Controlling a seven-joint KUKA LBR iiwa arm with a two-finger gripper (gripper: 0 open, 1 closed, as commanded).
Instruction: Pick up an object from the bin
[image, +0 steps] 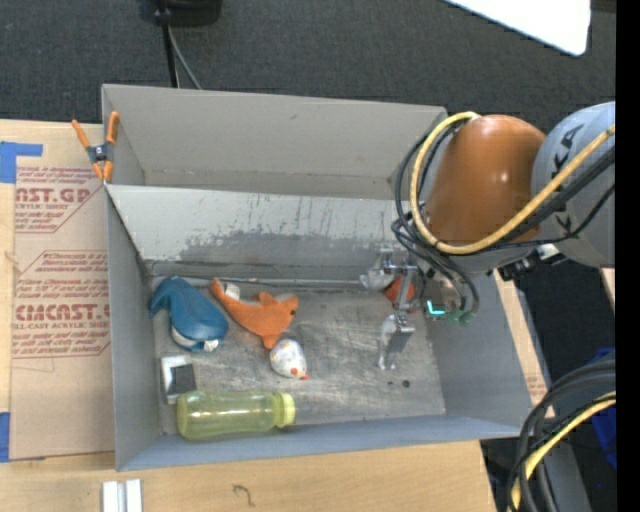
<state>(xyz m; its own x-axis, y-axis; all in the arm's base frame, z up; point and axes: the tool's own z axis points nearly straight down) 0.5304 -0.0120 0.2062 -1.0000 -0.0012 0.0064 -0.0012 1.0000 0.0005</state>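
your gripper hangs over a small orange-red object on the right of the bin, open or closed you cannot tell, a small white toy to its left, beyond it an orange fish, a blue whale and a yellow bottle.

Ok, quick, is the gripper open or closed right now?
Gripper: cannot be told; it is low over the right side of the bin.
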